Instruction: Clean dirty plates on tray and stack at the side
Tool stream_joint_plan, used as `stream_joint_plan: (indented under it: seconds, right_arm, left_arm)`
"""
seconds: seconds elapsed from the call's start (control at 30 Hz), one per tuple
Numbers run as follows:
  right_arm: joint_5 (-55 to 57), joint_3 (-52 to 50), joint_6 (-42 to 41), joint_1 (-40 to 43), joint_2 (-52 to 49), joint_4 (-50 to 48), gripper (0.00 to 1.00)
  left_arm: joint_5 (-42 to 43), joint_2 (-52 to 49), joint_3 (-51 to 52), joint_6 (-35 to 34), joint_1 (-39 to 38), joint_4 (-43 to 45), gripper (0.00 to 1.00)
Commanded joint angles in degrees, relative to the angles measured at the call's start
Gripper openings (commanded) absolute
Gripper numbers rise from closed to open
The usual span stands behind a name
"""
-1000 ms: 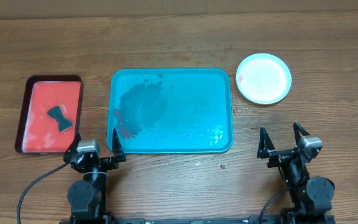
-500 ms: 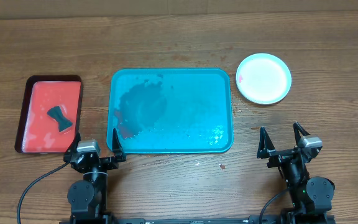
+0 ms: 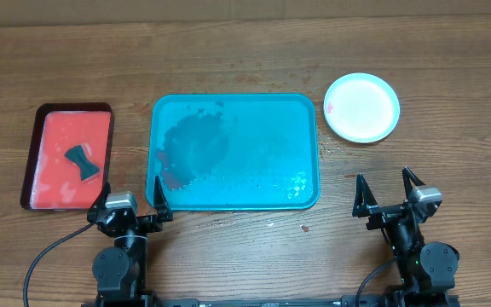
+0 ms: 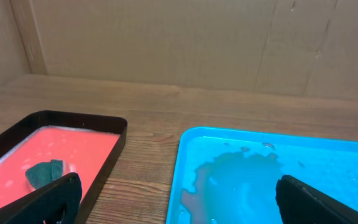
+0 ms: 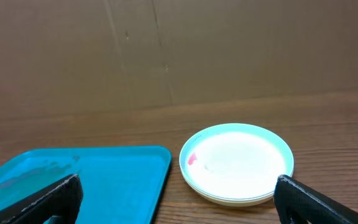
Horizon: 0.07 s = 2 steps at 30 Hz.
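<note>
The teal-blue tray [image 3: 234, 111] lies mid-table, wet, with a reddish smear near its left front; no plate is on it. It also shows in the left wrist view [image 4: 278, 180] and the right wrist view [image 5: 73, 180]. The plates [image 3: 361, 107] sit stacked on the table right of the tray; the top one has a light blue-green rim and a small red mark at its left. The stack also shows in the right wrist view [image 5: 236, 163]. My left gripper [image 3: 135, 205] is open and empty at the tray's front left corner. My right gripper [image 3: 388, 192] is open and empty, in front of the stack.
A smaller red tray [image 3: 66, 119] with a dark rim lies left of the teal tray, holding pink liquid and a dark sponge [image 3: 82, 162]. It also shows in the left wrist view [image 4: 67, 146]. A cardboard wall stands behind the table.
</note>
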State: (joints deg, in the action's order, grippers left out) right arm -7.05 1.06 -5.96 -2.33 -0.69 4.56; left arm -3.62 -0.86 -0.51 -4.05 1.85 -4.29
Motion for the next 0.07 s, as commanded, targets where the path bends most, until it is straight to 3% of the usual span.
stream_joint_plan:
  seconds: [0.0, 0.03]
  right_arm:
    - [0.6, -0.6, 0.2, 0.1, 0.5, -0.3, 1.0]
    - [0.6, -0.6, 0.2, 0.1, 0.5, -0.3, 1.0]
  left_arm:
    - [0.7, 0.6, 0.2, 1.1, -0.4, 0.1, 1.0]
    - [0.7, 0.6, 0.2, 1.1, -0.4, 0.1, 1.0]
